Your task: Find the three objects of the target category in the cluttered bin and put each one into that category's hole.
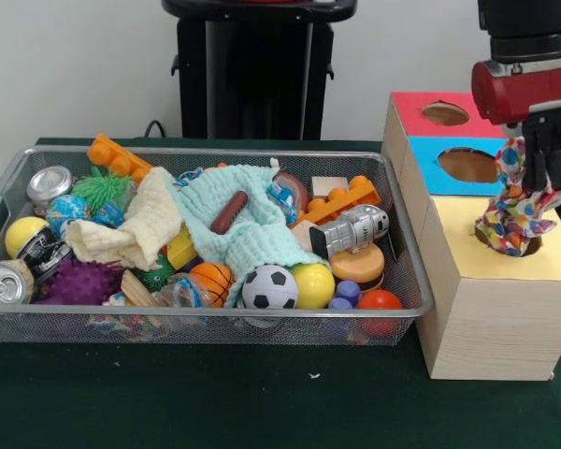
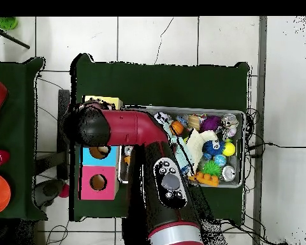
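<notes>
While I'm hanging over the yellow-topped box (image 1: 505, 281), my gripper (image 1: 540, 187) has its fingers pinched on a scrunched multicolour fabric piece (image 1: 516, 210). The cloth dangles down from the pinch, and its bottom end sits in the round hole (image 1: 528, 246) of that yellow top, with the rest still bunched up above the opening. It's got bright dots and spots all over it.

Going outward from there in the front view: at about 11 o'clock from the cloth is the blue-topped box's opening (image 1: 467, 165), and past that, further toward 11, the red-topped box's opening (image 1: 446, 114). All three boxes sit in one row on the green table (image 1: 262, 402).

Off at 9 o'clock is the wire mesh bin (image 1: 407, 234), touching or just beside the box, can't tell which, and it's packed. Nearest me are a silver toy robot (image 1: 351, 229), an orange toy brick (image 1: 341, 201), a yellow ball (image 1: 313, 285) and a soccer ball (image 1: 269, 287). In the middle a mint-green cloth (image 1: 252, 234) has a brown sausage toy (image 1: 229, 212) lying on it, with a pale-yellow cloth (image 1: 131, 229) beside it at 9 o'clock. At the far left end there's a purple spiky ball (image 1: 79, 281) and two cans (image 1: 49, 184).

In the overhead view my arm (image 2: 127, 127) covers the yellow box, so the gripper is hidden there.
</notes>
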`<state>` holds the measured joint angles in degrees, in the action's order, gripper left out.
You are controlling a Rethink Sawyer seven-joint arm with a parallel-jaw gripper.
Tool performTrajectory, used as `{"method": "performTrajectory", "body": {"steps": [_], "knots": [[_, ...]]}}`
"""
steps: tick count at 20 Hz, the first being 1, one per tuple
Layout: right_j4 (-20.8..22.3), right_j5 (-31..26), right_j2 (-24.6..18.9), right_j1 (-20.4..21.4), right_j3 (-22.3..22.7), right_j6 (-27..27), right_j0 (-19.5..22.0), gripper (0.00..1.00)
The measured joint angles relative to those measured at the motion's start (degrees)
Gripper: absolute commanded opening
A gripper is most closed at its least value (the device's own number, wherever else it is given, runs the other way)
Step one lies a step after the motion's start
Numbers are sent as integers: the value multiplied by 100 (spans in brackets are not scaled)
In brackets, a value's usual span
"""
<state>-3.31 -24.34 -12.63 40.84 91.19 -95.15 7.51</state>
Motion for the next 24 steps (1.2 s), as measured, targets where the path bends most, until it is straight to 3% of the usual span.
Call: {"method": "performTrajectory", "body": {"steps": [11,12,24], "knots": [[12,280,0,-57,-1,0,22,0],[12,280,0,-84,-1,0,22,100],[12,280,0,-99,-1,0,22,100]]}}
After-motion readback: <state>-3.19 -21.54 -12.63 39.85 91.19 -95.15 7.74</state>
